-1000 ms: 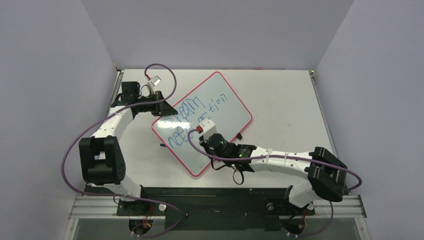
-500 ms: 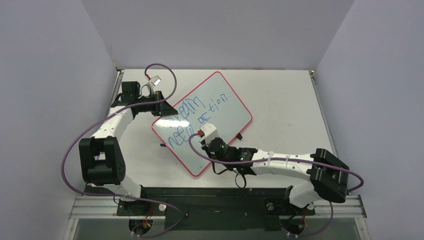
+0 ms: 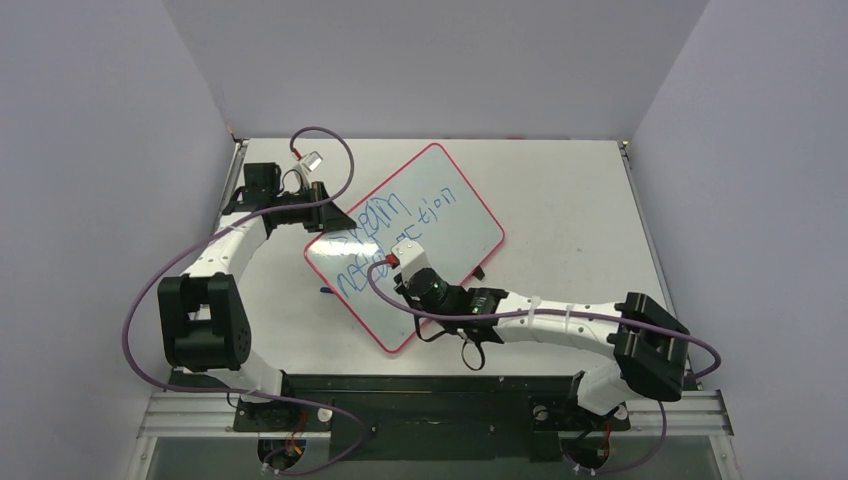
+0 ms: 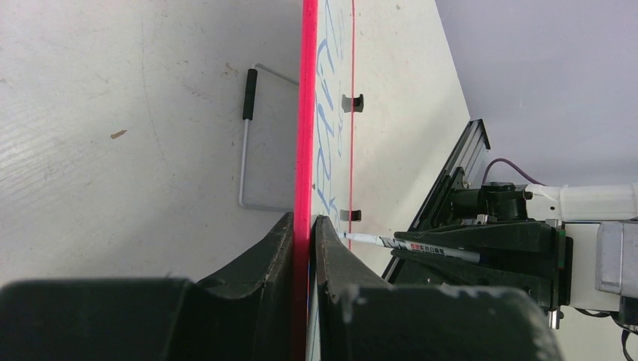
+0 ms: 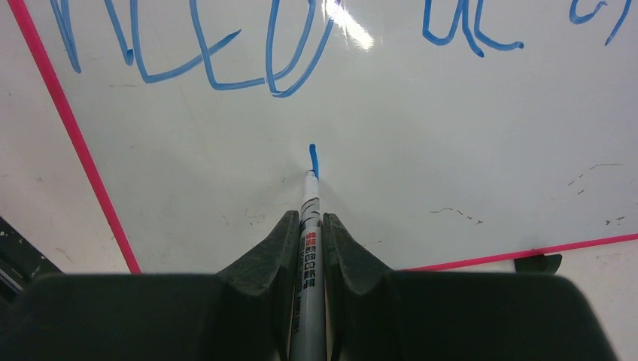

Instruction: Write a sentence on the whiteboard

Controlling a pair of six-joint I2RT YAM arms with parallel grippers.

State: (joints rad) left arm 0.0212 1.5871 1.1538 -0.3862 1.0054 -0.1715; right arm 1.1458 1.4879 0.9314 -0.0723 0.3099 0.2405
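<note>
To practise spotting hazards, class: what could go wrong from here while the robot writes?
The left gripper pinches the whiteboard only by its red edge, so pen pressure might swing it and bend letters. The marker in the right gripper starts a stroke close under the blue words, so rows could collide.

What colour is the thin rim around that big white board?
Red: the thin rim of the large flat whiteboard, best in the left wrist view.

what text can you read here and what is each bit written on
"NEED": blue handwriting in the sentence on the whiteboard, lower row.
"tion": end of the lower row in the top view; the letters before it are unclear.
Print on the marker barrel: too small to read.
</note>
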